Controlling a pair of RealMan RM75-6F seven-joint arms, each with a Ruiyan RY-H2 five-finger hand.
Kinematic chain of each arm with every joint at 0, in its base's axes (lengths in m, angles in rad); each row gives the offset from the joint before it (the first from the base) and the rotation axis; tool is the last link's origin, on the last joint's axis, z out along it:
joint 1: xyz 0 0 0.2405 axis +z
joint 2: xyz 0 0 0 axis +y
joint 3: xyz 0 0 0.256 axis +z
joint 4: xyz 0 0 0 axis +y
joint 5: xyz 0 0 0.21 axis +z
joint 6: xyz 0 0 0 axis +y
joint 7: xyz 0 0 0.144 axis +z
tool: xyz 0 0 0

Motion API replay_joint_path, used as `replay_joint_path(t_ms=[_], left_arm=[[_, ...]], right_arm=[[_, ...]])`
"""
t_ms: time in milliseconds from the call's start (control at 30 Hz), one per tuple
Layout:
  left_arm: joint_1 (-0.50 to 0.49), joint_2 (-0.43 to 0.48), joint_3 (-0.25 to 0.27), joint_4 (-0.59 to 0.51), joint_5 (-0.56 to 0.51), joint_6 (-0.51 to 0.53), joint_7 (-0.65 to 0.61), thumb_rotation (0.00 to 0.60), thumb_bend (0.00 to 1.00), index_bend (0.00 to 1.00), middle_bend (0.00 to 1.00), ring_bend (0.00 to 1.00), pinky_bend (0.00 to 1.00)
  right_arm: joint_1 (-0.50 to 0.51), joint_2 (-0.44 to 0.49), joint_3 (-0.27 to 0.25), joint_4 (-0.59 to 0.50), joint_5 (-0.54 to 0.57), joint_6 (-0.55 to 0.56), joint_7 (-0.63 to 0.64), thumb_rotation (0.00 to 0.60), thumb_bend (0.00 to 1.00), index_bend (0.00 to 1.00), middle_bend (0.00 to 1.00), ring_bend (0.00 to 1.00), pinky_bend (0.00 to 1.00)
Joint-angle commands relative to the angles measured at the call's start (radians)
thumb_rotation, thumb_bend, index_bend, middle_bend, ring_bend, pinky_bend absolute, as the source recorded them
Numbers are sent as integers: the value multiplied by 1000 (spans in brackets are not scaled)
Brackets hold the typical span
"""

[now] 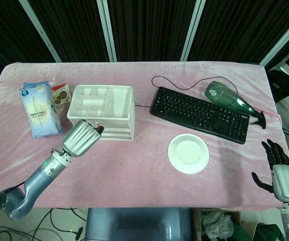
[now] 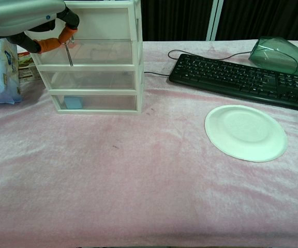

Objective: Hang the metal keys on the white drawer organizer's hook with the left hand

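Left hand (image 1: 82,139) holding keys (image 2: 68,51) at the organizer (image 1: 102,112), upper left of the chest view.
Its fingertips are pinching the keys against the top drawer front; the right hand (image 1: 284,173) is resting lower right, fingers spread wide.

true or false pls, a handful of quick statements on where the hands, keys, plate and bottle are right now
1. The left robot hand is at the front of the white drawer organizer, pinching the metal keys. True.
2. The right robot hand is holding the green bottle. False: it is open at the table's right edge, apart from the bottle.
3. The white plate sits on top of the keyboard. False: it lies on the pink cloth, nearer the robot than the keyboard.
4. The green bottle lies on its side beside the keyboard. True.
5. A blue packet stands left of the organizer. True.
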Motion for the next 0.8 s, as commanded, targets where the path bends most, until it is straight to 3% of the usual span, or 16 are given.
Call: replay_joint_path(t_ms=[33, 800], left_arm=[[0, 0, 0, -1, -1, 0, 0, 600, 507, 636, 1000, 1000, 1000], [-9, -7, -3, -4, -12, -10, 2, 600, 507, 634, 1000, 1000, 1000]], right_arm=[[0, 0, 0, 0, 0, 1, 0, 600, 242, 37, 0, 0, 175], [-1, 0, -1, -1, -4, 4, 0, 600, 242, 37, 0, 0, 175]])
